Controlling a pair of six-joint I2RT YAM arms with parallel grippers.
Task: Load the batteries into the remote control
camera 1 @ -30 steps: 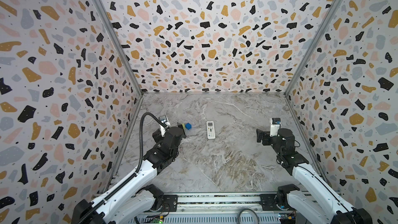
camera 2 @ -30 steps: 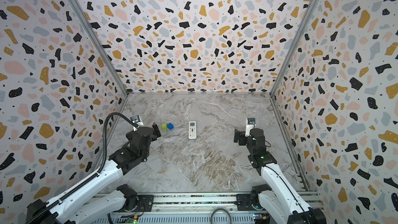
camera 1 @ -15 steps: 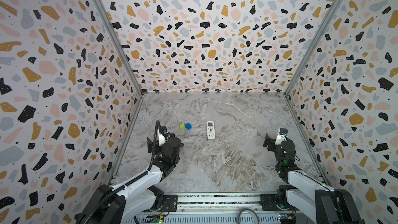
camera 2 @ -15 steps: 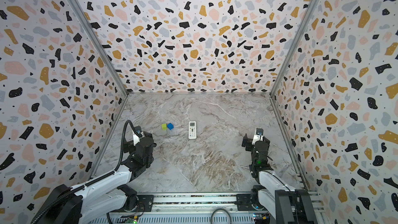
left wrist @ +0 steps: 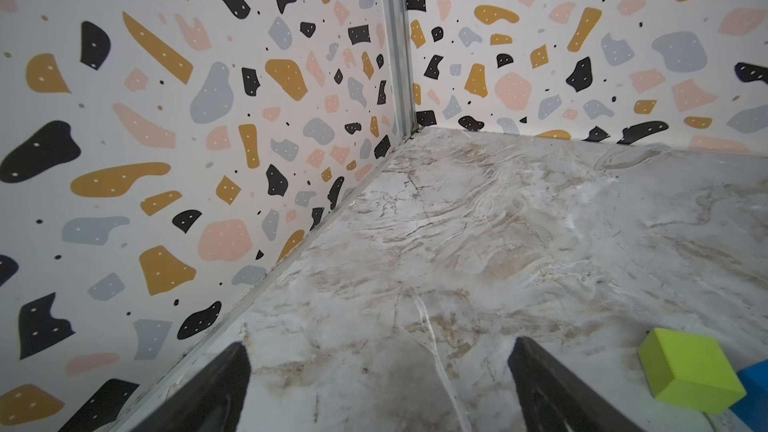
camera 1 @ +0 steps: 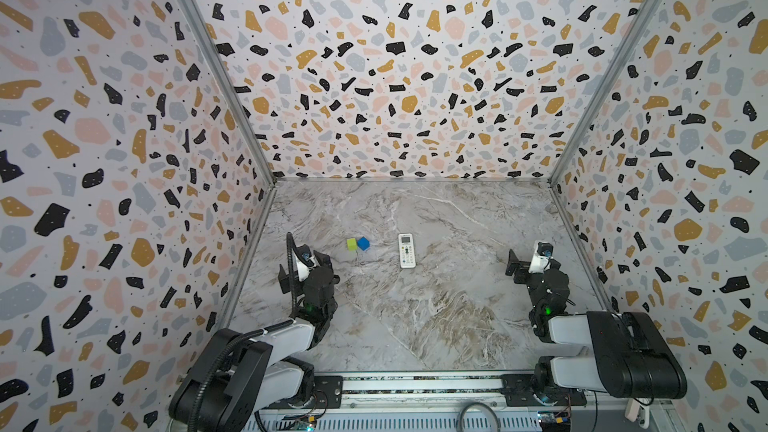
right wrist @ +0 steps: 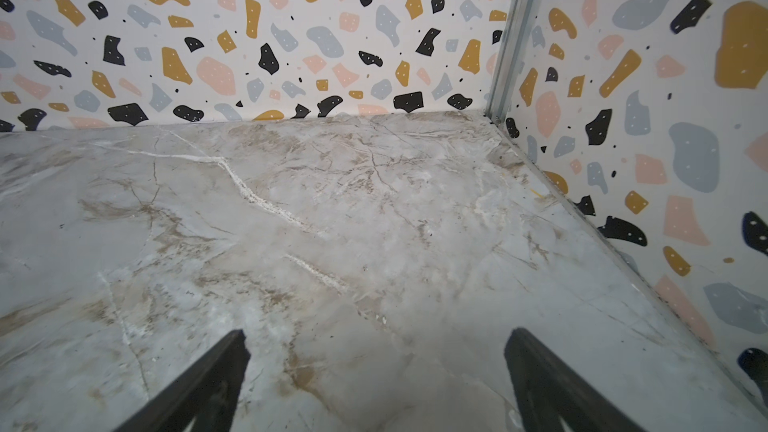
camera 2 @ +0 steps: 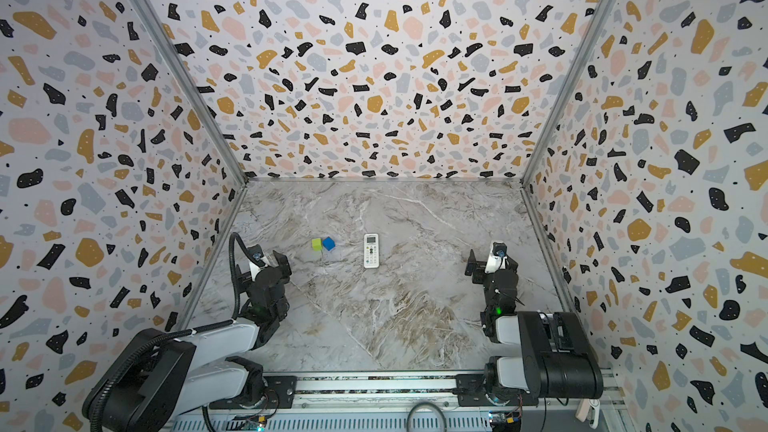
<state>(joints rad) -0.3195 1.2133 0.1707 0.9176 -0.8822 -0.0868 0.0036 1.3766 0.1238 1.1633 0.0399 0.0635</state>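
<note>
The remote control [camera 1: 407, 250] [camera 2: 371, 250] lies face up on the marble floor near the middle, its small grey screen toward the back wall. The batteries are not in view in any frame. My left gripper [camera 1: 305, 270] [camera 2: 264, 266] [left wrist: 380, 344] hovers low by the left wall, well to the left of the remote, open and empty. My right gripper [camera 1: 532, 261] [camera 2: 491, 261] [right wrist: 378, 332] sits near the right wall, far right of the remote, also open with only bare floor between its fingers.
A green cube [camera 1: 352, 243] [left wrist: 690, 369] and a blue cube [camera 1: 363, 243] [left wrist: 752, 392] stand side by side just left of the remote. Patterned walls close off the left, back and right. Both arms' bases sit on the front rail [camera 1: 415, 384].
Both arms have drawn back toward the front rail and folded up, and the left gripper has left the cubes. Both grippers stayed open. The remote and cubes have not moved.
</note>
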